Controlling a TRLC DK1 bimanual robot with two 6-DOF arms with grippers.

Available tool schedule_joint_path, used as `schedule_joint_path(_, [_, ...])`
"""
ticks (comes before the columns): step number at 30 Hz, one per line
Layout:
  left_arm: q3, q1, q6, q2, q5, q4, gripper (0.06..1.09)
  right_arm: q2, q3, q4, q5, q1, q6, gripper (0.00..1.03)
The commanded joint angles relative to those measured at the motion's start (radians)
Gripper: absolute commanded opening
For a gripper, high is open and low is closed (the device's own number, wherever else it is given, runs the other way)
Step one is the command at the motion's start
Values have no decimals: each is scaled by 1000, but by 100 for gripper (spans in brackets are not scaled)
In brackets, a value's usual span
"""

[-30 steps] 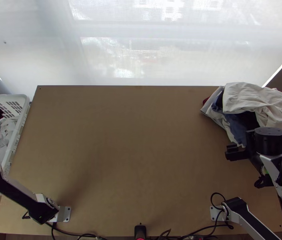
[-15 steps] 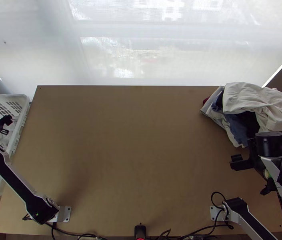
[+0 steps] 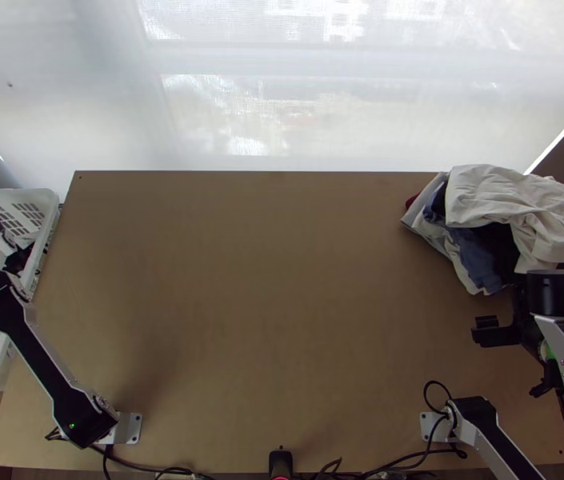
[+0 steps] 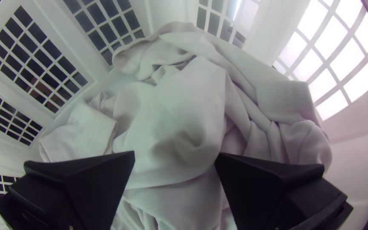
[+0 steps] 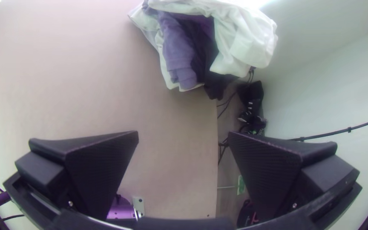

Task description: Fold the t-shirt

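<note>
nine o'clock, beside the counter (image 3: 266,280): your left end effector (image 4: 175,154) hangs released above the likely t-shirt (image 4: 184,106), white and bunched in its basket (image 3: 48,198). your right end effector (image 5: 183,133) gapes at three o'clock. descend straight, pinch deeply, lift clear.

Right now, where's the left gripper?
In the left wrist view, the left gripper is open over bunched white cloth inside the basket; in the top view, that basket stands beside the table's left edge.
</note>
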Motion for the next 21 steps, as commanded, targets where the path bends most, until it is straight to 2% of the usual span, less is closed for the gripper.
schedule_joint_path(1, [12,-9,-36,54,-7,10,86,-4,6,-8,1,-31,0,98])
schedule_joint_path(3, [9,-9,-43,60,-13,5,73,-2,1,-8,-1,-31,0,98])
schedule_joint_path(9, [4,14,-62,31,-13,10,10,-2,-11,-1,1,-30,3,98])
schedule_joint_path(13, [-14,23,-102,-64,11,-44,9,-1,-19,6,-1,-17,4,98])
schedule_joint_path(21, [-102,88,-214,-410,162,-214,9,-2,-53,29,-1,33,15,98])
